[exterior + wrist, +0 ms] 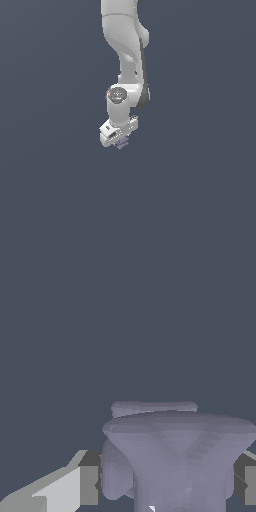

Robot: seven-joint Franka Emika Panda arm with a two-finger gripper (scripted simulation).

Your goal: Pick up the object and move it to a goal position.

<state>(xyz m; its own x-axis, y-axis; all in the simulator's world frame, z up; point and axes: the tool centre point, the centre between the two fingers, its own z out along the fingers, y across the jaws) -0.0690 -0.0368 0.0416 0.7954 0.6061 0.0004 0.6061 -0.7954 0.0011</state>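
in the wrist view the lavender-grey object fills the space between the two fingers of the pincer, each pad pressed against a side of it, so the pincer is clamped onto the object. in the exterior view the object peeks out just under the white pincer, below the arm, against the plain dark grey floor.

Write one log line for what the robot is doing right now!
arm: over floor | fingers: either side of object | object: lavender-grey, between fingers | goal: not visible
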